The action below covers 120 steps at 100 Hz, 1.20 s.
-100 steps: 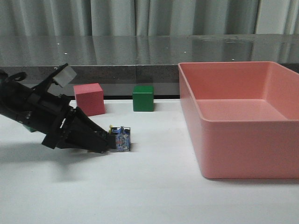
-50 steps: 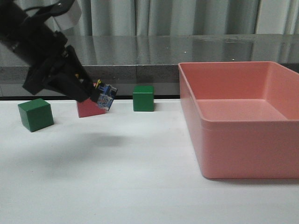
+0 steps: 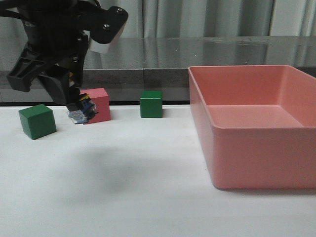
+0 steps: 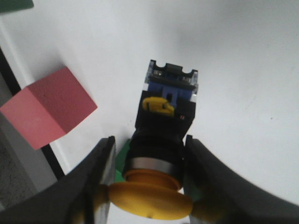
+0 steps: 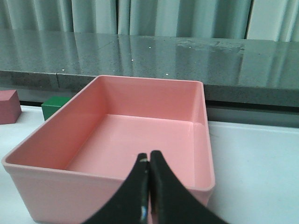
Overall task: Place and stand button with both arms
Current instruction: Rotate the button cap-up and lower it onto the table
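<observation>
My left gripper (image 3: pixel 75 102) is shut on the button (image 3: pixel 81 112) and holds it in the air at the table's left, in front of the pink cube (image 3: pixel 98 104). In the left wrist view the button (image 4: pixel 164 135) sits between the fingers (image 4: pixel 96 179), yellow cap toward the camera, silver collar and black body behind it, bluish clear base pointing down at the white table. My right gripper (image 5: pixel 149 161) is shut and empty, in front of the pink bin (image 5: pixel 140 140). The right arm does not show in the front view.
A green cube (image 3: pixel 37 121) stands at the far left and another green cube (image 3: pixel 151 103) at the back middle. The pink cube also shows in the left wrist view (image 4: pixel 46 107). The large pink bin (image 3: pixel 256 133) fills the right side. A dark counter runs behind the table.
My left arm lifted the button off the table, then swung left and turned it so the base points downward. The left green cube came into view.
</observation>
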Each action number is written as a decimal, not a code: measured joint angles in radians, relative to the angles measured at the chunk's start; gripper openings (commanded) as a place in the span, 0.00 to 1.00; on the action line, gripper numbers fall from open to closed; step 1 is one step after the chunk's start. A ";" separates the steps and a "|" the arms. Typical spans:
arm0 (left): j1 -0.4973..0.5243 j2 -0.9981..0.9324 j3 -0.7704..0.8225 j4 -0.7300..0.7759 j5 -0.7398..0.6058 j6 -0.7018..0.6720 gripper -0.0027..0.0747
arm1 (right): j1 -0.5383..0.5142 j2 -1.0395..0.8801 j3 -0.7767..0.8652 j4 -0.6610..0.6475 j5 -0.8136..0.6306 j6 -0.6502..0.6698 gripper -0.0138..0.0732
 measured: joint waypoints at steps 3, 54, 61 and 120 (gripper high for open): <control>-0.008 0.007 -0.001 0.033 0.008 -0.028 0.01 | 0.000 0.000 0.000 0.000 0.000 0.000 0.07; -0.067 0.171 -0.012 0.228 0.092 -0.141 0.01 | 0.000 0.000 0.000 0.000 0.000 0.000 0.07; -0.067 0.176 -0.012 0.225 0.092 -0.141 0.01 | 0.000 0.000 0.000 0.000 0.000 0.000 0.07; -0.067 0.190 -0.012 0.174 0.088 -0.141 0.31 | 0.000 0.000 0.000 0.000 0.000 0.000 0.07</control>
